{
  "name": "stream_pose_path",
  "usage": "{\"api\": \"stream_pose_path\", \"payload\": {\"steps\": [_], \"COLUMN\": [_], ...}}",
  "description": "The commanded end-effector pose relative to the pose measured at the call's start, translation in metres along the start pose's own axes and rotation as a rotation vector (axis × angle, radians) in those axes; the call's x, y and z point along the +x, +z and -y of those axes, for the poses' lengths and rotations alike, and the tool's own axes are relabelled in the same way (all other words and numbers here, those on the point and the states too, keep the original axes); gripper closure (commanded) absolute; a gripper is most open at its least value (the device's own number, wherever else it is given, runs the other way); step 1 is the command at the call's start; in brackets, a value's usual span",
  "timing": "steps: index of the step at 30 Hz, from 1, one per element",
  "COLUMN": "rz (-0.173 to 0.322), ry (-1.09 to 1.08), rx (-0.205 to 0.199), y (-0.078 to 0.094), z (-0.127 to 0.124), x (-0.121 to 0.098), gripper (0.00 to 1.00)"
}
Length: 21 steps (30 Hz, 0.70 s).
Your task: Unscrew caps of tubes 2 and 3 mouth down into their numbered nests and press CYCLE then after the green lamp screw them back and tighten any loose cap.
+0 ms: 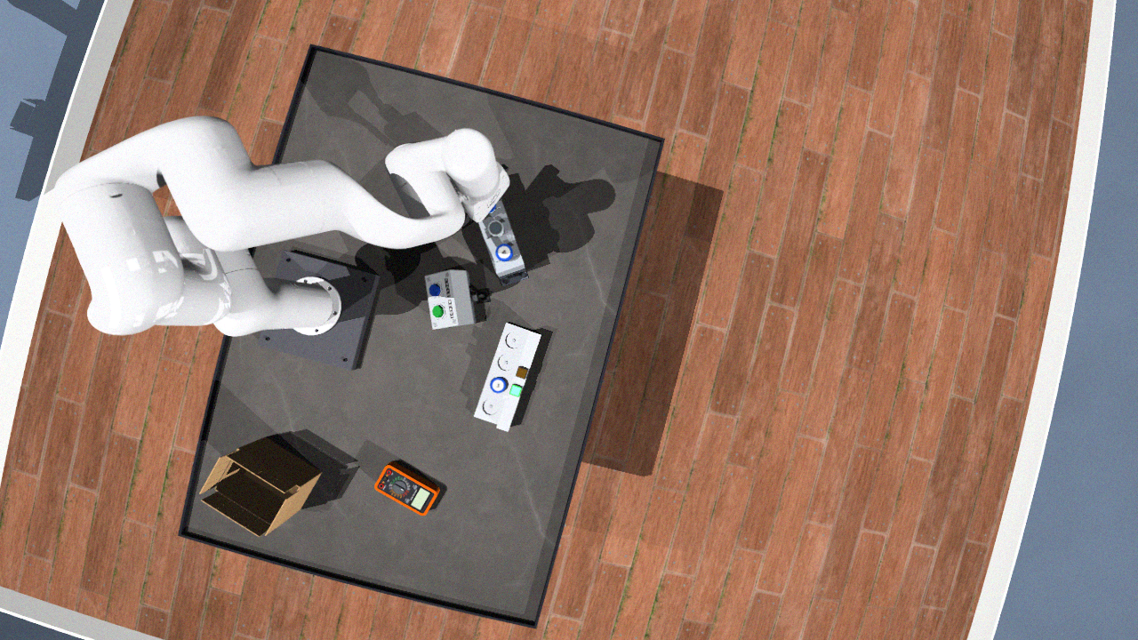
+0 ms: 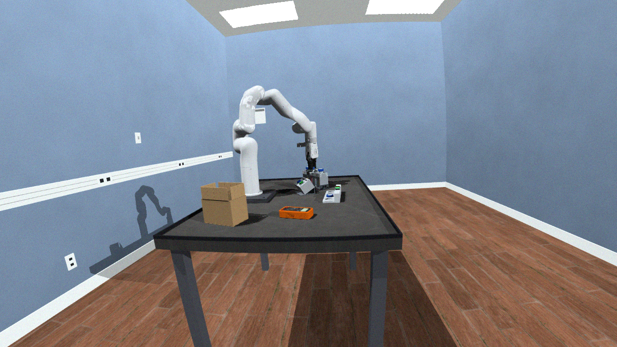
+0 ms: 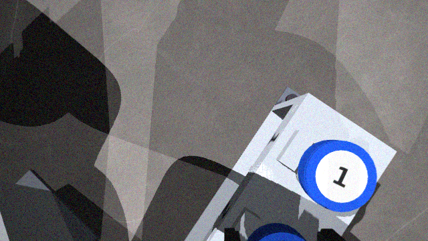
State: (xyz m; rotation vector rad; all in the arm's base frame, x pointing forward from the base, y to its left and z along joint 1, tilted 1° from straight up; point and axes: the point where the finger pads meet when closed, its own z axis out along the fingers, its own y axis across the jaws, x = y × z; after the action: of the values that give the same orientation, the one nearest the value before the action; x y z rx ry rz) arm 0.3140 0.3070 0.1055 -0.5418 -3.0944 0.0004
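Exterior view, front to back: a cardboard box sits nearest on the table, then an orange multimeter. Further in are the cap tray and the key housing. The decapping station is at the back with the gripper pointing straight down onto it. From this angle everything at the station is tiny and the fingers hide the tubes, so you can't really tell which one it's over.

The wrist cam sorts that out. The cap of tube 1 is on its tube, face up with the "1" readable. The cap of tube 2 is right at the bottom edge between the dark fingertips. The gripper is partly open around that cap and not squeezing it.

The top view adds more, although the wrist covers tubes 1 and 2 there. Tube 3 shows a bare grey mouth and its cap lies in the third nest. The green lamp beside it is lit. The cap of tube 4 is on. The station's row runs down the picture, leaning slightly right, and the tray lies at a clear angle to it and leans the other way.
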Motion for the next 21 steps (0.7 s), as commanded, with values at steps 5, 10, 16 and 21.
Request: {"api": "stream_pose_path", "payload": {"steps": [5,10,16,21], "rz": [0.014,0.014,0.014,0.014], "ry": [-0.197,-0.197,-0.197,-0.197], "rx": [0.002,0.002,0.002,0.002], "y": [-0.0012,-0.0012,-0.0012,-0.0012], "z": [-0.001,-0.001,-0.001,-0.001], "x": [-0.0005,-0.0005,-0.0005,-0.0005], "gripper": [0.54,1.0,1.0,1.0]}}
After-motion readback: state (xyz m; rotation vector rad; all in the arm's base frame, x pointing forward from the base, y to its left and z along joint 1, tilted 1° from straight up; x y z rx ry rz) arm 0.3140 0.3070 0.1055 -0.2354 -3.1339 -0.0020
